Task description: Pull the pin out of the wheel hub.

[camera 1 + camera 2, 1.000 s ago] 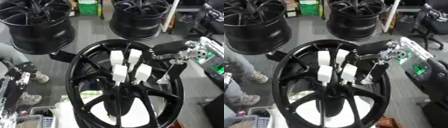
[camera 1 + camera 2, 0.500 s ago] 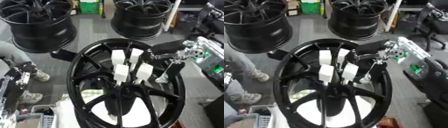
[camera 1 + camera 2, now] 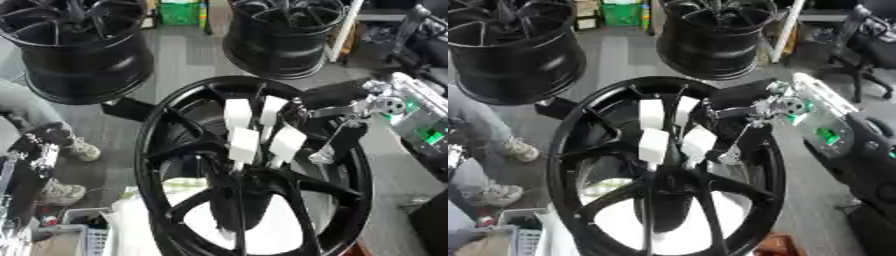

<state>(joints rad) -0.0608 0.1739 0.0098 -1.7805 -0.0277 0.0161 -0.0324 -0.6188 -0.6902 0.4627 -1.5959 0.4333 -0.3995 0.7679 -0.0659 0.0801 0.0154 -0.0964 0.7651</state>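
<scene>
Spokes of the black wheel hub (image 3: 254, 185) fill the middle of both views, the rim standing tilted before me with four white tags (image 3: 243, 145) clustered just above its centre. From the left eye I see a pale cloth or bag (image 3: 144, 220) under the lower left of the rim and a bin corner (image 3: 74, 235) beside it; from the right eye I see more of my right forearm, its white casing with a green light (image 3: 826, 134), and an office chair (image 3: 877, 45) at the far right. My right hand (image 3: 337, 142) comes in from the right and reaches over the rim, its slim fingers (image 3: 741, 137) pointing down among the spokes just beside the lower right tag. Whether those fingers are closed on anything I cannot tell, and I cannot make out the pin itself. Two more black wheels (image 3: 83, 47) stand on the floor beyond.
</scene>
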